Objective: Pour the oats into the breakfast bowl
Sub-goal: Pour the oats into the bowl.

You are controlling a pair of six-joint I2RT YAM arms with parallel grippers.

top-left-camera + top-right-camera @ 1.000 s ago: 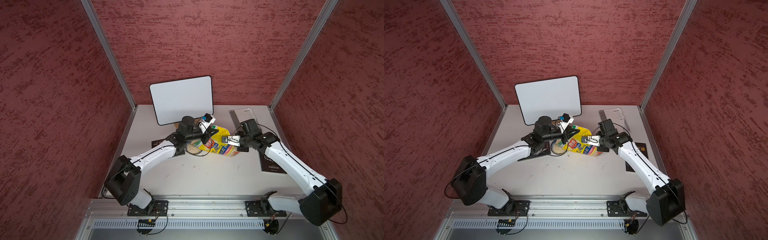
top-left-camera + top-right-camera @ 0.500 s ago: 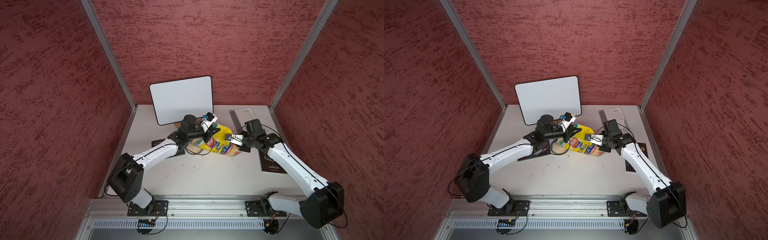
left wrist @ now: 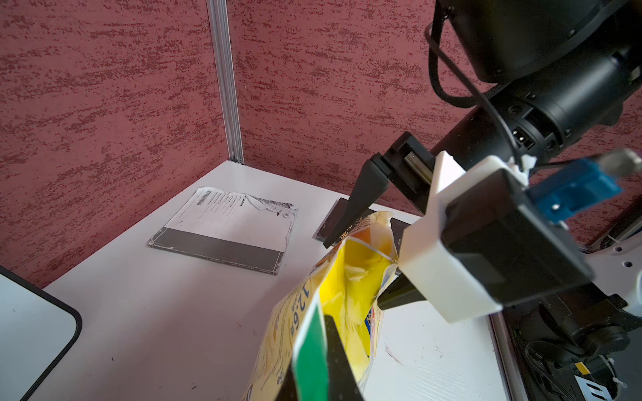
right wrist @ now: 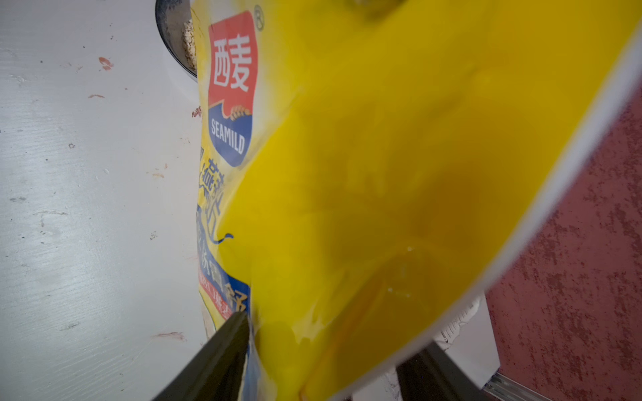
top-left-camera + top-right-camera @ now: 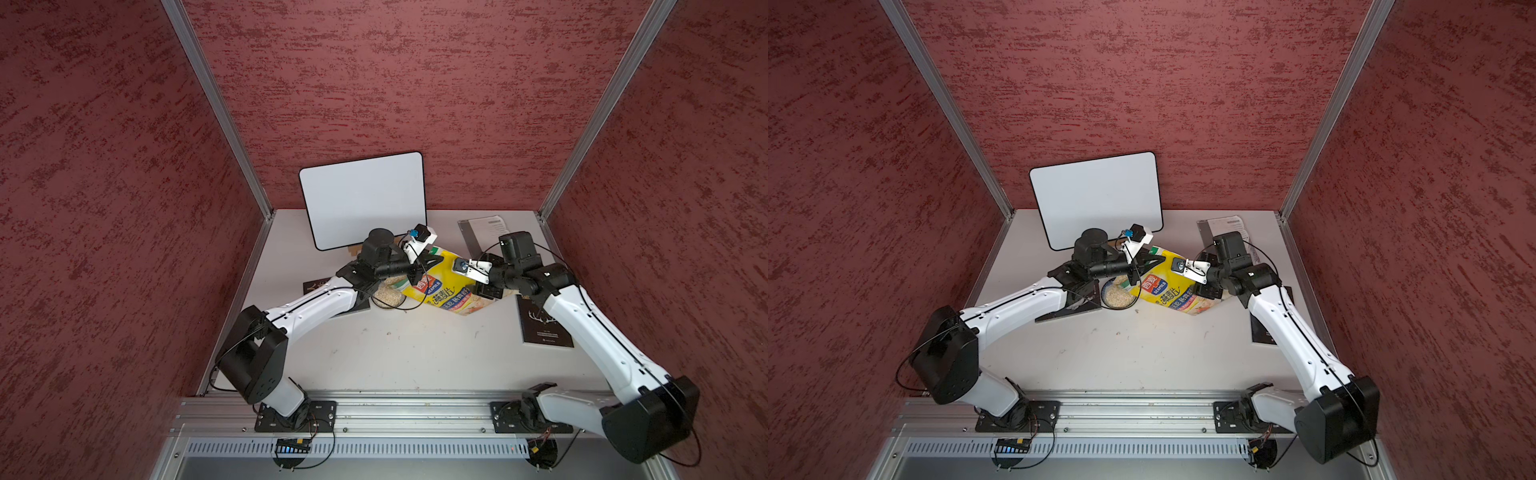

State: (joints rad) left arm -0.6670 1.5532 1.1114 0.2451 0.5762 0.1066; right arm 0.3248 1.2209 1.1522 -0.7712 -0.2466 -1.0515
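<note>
While the left pincer is pressed together on the green-banded top edge of the yellow oats pouch, the pouch hangs tilted, top end toward the left arm, bottom end toward the right arm.

- Right pincer: spread, one finger on each side of the pouch's bottom fold. The left wrist view shows one tip touching that fold; I cannot tell whether the other tip touches.
- Breakfast bowl: on the tabletop, just beside the pouch's top end, on the left arm's side. Pale oats fill its middle. In both top views the pouch's edge overlaps the bowl's rim; touching or not, cannot tell.
- Behind the pouch: a white board leans on the back wall, with a gap of tabletop between them.
- Behind the pouch's bottom end: a booklet lies flat near the back corner post.
- Beyond the pouch on the right arm's side: a black card lies near the tabletop's side edge.
- Under the left forearm, past the bowl from the pouch: a dark mat.
- In front of the pouch: a broad bare stretch of tabletop, scuffed, runs to the aluminium rail.
</note>
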